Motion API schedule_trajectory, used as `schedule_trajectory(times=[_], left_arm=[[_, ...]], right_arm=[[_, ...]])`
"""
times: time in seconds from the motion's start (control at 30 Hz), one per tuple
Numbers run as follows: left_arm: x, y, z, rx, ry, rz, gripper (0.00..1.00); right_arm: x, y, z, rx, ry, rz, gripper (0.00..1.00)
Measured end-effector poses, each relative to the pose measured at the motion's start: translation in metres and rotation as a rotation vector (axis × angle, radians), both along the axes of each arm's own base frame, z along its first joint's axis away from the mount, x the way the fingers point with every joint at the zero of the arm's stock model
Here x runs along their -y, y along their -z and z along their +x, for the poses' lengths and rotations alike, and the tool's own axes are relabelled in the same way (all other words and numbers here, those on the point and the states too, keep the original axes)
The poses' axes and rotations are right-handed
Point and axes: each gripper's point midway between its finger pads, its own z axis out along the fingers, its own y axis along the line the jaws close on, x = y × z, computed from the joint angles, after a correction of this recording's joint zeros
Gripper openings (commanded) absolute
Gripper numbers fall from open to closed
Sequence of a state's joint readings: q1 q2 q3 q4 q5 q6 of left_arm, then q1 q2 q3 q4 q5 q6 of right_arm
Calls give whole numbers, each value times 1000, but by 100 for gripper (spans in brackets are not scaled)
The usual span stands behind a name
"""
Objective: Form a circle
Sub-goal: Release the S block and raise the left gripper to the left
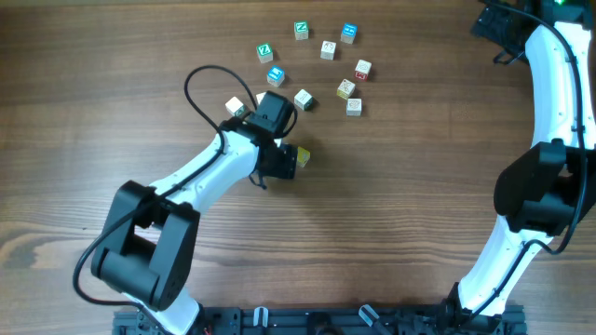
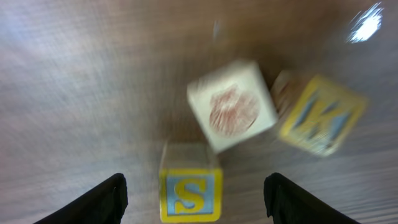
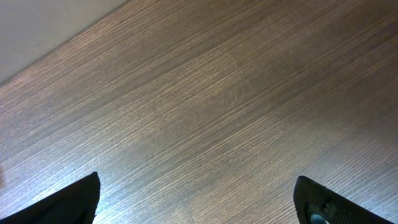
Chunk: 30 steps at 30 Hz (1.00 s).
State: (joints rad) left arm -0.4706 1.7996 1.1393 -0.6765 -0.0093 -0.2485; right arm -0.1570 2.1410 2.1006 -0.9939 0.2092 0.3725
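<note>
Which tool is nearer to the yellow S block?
Left. The left tool straddles the yellow S block, jaws open; the right tool hangs far off, near the table's far right corner.

I see the circle (image 1: 328,49) is just a loose ring of small letter blocks on the far middle of the tabletop, some with green or blue tops and the rest cream, with gaps between most of them. A small group of blocks sits apart on the near side of the ring. Up close and blurry, an S block (image 2: 189,194) with a yellow frame lies flat, a cream block with a red picture (image 2: 231,106) sits turned just past it, and a yellow block with a blue letter (image 2: 320,115) is right beside that one.
</note>
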Motion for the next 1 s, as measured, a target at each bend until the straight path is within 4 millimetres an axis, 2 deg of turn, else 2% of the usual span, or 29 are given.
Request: schedule_trajectory(times=[0.1, 0.2, 0.3, 0.4, 0.5, 0.63, 0.8, 0.87, 0.97, 1.0], left_arm=[[-3, -31, 24, 95, -40, -35, 72], [-31, -67, 54, 213, -177, -60, 73], [-69, -69, 67, 220, -327, -63, 80], [-120, -69, 75, 227, -488, -50, 95], [-149, -69, 78, 230, -575, -44, 100], [-172, -69, 78, 230, -635, -38, 100], [-177, -69, 77, 231, -645, -34, 100], [-177, -69, 77, 231, -645, -34, 98], [-177, -69, 77, 231, -649, -36, 70], [-177, -69, 77, 231, -648, -35, 60]], right_arm=[[0, 0, 0, 0, 0, 0, 100], [0, 0, 0, 0, 0, 0, 100], [0, 0, 0, 0, 0, 0, 100], [0, 0, 0, 0, 0, 0, 100], [0, 0, 0, 0, 0, 0, 100], [0, 0, 0, 0, 0, 0, 100], [0, 0, 0, 0, 0, 0, 100], [0, 0, 0, 0, 0, 0, 100], [0, 0, 1, 5, 0, -1, 100], [1, -4, 7, 35, 0, -5, 100]])
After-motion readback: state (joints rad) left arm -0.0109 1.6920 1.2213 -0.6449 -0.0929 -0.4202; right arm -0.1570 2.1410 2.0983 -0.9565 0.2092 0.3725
